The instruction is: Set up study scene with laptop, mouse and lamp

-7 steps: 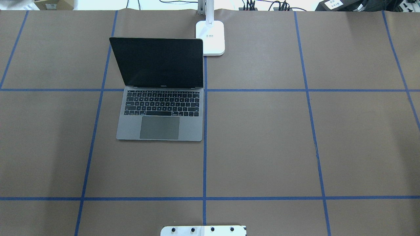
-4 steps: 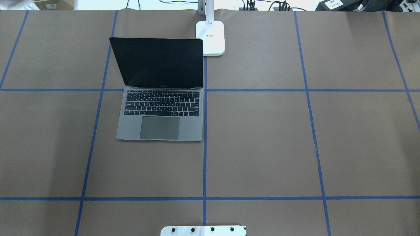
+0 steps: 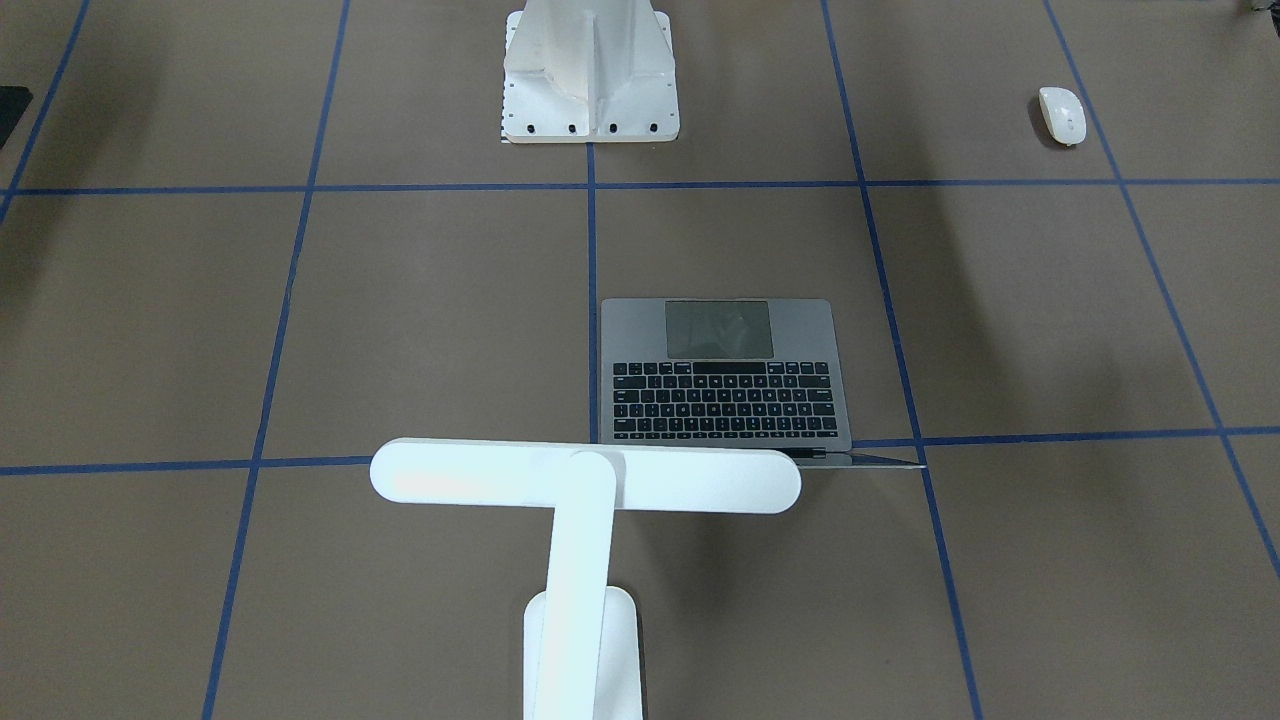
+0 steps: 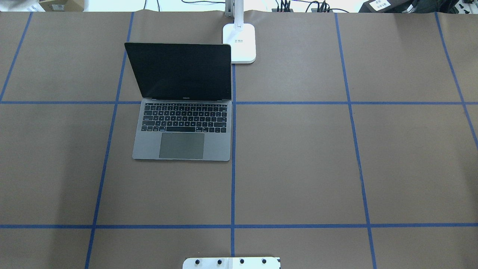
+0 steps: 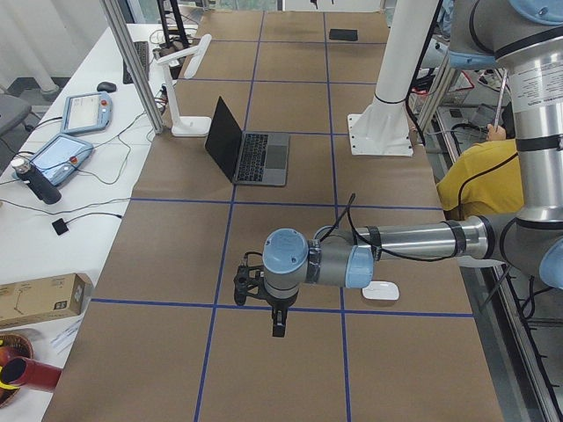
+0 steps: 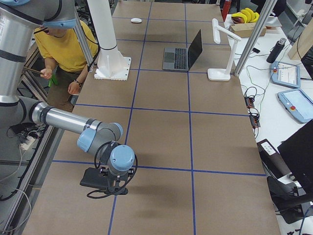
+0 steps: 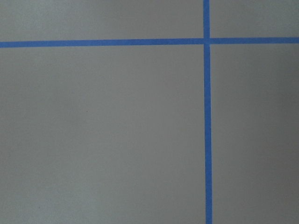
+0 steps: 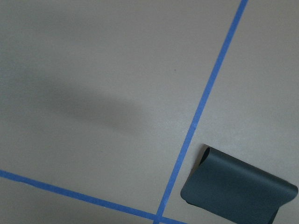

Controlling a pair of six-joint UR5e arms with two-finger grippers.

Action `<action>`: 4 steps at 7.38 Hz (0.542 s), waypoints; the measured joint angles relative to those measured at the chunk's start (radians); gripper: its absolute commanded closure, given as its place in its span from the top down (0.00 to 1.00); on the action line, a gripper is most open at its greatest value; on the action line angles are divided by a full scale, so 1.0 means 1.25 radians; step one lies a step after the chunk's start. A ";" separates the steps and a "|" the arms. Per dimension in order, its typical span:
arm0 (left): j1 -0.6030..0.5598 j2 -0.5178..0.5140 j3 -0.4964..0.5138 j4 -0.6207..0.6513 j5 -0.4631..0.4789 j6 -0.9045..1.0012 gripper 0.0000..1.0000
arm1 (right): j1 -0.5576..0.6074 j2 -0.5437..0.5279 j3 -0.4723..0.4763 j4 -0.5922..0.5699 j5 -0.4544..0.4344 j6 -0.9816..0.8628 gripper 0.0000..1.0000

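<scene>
The laptop (image 4: 182, 127) stands open on the brown table, left of centre, screen dark; it also shows in the front view (image 3: 725, 375). The white lamp (image 3: 585, 477) stands behind the laptop, its base (image 4: 239, 43) at the far edge. The white mouse (image 3: 1062, 113) lies near the robot's left side, by the left arm's forearm in the exterior left view (image 5: 380, 291). My left gripper (image 5: 278, 325) points down over bare table, far from the laptop. My right gripper (image 6: 115, 188) hangs over a curled black pad (image 6: 95, 178). The left gripper is open; I cannot tell whether the right one is open or shut.
The white ribbed pedestal (image 3: 590, 70) stands at the robot's side of the table. Blue tape lines grid the brown cover. A person in a yellow shirt (image 6: 63, 44) sits behind the robot. Tablets and cables lie on the white bench (image 5: 70, 158) beyond the far edge.
</scene>
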 measured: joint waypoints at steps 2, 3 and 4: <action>0.000 0.004 -0.004 0.000 0.000 0.000 1.00 | -0.027 -0.003 -0.071 -0.001 0.003 -0.007 0.88; 0.000 0.004 -0.005 0.000 0.000 0.000 1.00 | -0.054 0.001 -0.088 -0.001 0.006 -0.001 0.85; 0.000 0.004 -0.005 0.000 0.000 0.000 1.00 | -0.087 0.012 -0.101 -0.001 0.009 0.015 0.85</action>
